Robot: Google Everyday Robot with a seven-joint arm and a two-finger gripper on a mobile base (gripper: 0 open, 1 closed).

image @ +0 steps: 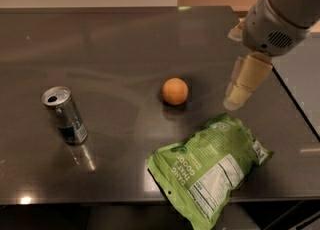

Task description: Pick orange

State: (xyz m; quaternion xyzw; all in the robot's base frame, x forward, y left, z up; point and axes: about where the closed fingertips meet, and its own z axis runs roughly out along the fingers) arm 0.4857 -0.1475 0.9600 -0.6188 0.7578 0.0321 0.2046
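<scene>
The orange [175, 91] is a small round fruit lying on the dark table [115, 39], near the middle. My gripper [237, 97] hangs from the pale arm at the upper right. It points down, to the right of the orange and well above the table, and does not touch the fruit. It is empty as far as I can see.
A dark drink can [65, 115] stands upright at the left. A green snack bag [210, 166] lies at the front right, below the gripper, overhanging the table's front edge. The table's right edge [295, 104] runs close behind the gripper.
</scene>
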